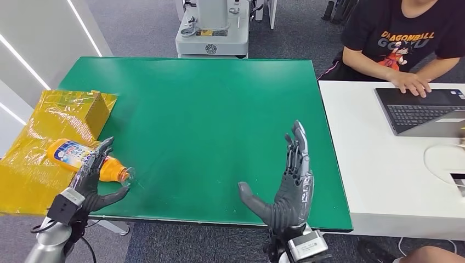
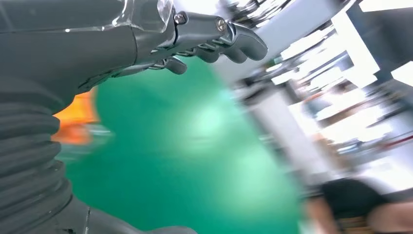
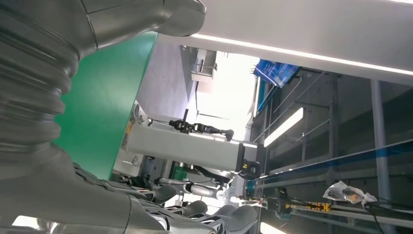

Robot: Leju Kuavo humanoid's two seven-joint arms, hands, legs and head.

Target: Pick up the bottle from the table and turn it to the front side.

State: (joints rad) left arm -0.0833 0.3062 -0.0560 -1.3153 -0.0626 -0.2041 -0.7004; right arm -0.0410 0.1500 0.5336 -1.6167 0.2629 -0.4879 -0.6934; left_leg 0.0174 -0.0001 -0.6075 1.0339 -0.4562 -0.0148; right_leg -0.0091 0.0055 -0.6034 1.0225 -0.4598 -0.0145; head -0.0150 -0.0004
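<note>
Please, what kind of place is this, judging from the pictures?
Probably a robotics lab or test workshop: a green table set up as a work surface, a grey machine base behind it, and a person working at a laptop.

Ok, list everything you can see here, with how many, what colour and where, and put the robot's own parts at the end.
Orange plastic bottle with a white and blue label: one, lying on its side at the green table's left edge, clear cap end toward the middle.
Green table: one, centre.
Yellow plastic sheet: one, left of the table, under the bottle's base.
Yellow cardboard box: one, on the sheet.
White desk: one, right of the table.
Dark laptop: one, on the desk.
Grey machine base: one, beyond the table.
Person in a black T-shirt: one, seated at the desk, hand on the laptop.
Left hand: dark grey, fingers spread over the bottle.
Right hand: dark grey, open above the table's near edge.
</note>
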